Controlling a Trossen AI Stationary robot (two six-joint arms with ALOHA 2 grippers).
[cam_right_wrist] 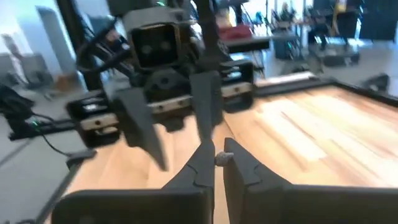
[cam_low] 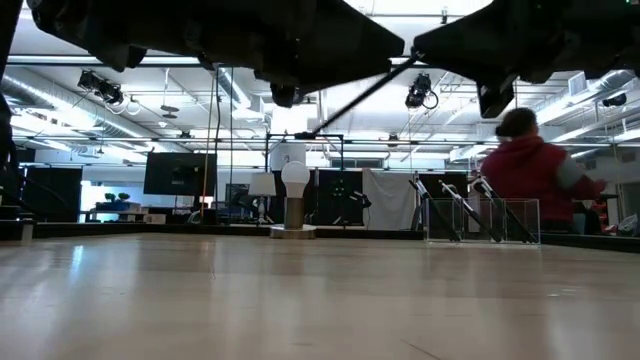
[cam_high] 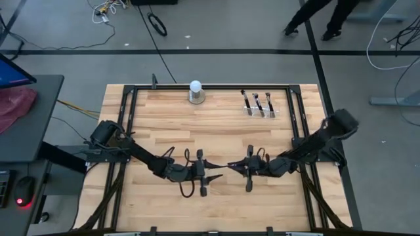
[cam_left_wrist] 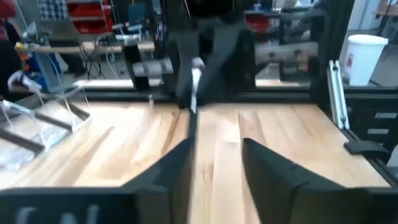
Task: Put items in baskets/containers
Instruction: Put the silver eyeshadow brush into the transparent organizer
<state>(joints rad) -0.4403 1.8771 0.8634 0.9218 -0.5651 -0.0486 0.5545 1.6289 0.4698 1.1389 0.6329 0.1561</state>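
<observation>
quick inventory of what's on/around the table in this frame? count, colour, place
makeup brushes in holder: three, dark handles, standing tilted in the holder at the far right of the table
makeup brush in handover: one, thin and dark, held in the air between the two tools at table centre-near
clear holder: one, transparent, far right of the table
white ball on grey base: one, far edge, centre
table: one, pale wood with black frame
person: one, red top, in the room behind the table
left tool: dark, centre-near, fingers apart around the brush
right tool: dark, facing it, fingers pinched on the brush's other end
</observation>
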